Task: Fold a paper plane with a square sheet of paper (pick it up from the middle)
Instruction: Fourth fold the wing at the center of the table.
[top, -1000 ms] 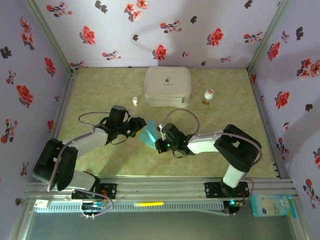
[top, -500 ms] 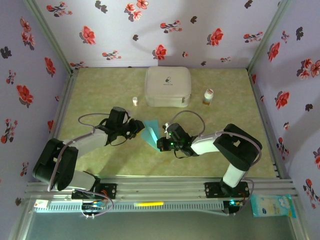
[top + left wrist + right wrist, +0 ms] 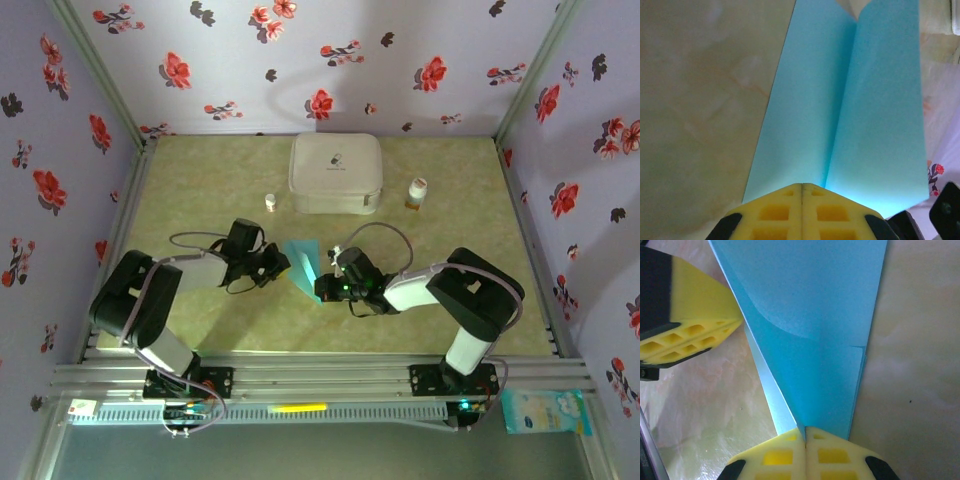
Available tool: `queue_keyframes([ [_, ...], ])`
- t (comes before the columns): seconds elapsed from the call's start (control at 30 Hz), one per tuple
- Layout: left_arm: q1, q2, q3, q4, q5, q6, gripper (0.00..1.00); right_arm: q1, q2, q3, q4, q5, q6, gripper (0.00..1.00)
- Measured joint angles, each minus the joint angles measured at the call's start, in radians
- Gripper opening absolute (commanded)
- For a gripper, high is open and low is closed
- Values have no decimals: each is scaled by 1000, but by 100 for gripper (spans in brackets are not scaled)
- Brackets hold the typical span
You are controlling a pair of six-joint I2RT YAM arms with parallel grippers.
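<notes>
The paper plane (image 3: pixel 302 266) is light blue-teal paper folded narrow, held above the table's middle in my right gripper. My left gripper (image 3: pixel 281 264) is shut on nothing, beside its left edge. In the left wrist view the paper plane (image 3: pixel 850 110) spreads as two panels from a centre crease that runs towards the left gripper (image 3: pixel 802 186). My right gripper (image 3: pixel 322 288) is shut on the near right end. The right wrist view has the paper plane (image 3: pixel 810 315) tapering down into the right gripper (image 3: pixel 805 430), with the left gripper's yellow fingers (image 3: pixel 695 325) touching its left edge.
A white rounded case (image 3: pixel 335 172) stands at the back centre. A small white-capped vial (image 3: pixel 270 201) is to its left and an amber bottle (image 3: pixel 417 192) to its right. Floral walls enclose the table on three sides.
The left arm has pulled its elbow in and its gripper has moved lower. The paper between the grippers looks narrower and more upright. The right gripper has barely moved.
</notes>
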Motion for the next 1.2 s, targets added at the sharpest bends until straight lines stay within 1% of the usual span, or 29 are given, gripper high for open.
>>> queue_keyframes([
  [0.23, 0, 54, 11, 36, 10, 0, 0, 0, 0, 0, 0, 0, 0, 0],
  [0.33, 0, 54, 3, 33, -3, 0, 0, 0, 0, 0, 0, 0, 10, 0],
  [0.63, -19, 22, -73, 127, -37, -43, 0, 0, 0, -13, 17, -21, 42, 0],
  [0.87, -32, -22, -94, 97, -85, -61, 0, 0, 0, -17, 23, -26, 50, 0],
  [1.2, -38, -48, -109, 79, -110, -65, 0, -1, 17, -17, 50, -65, 68, 0],
])
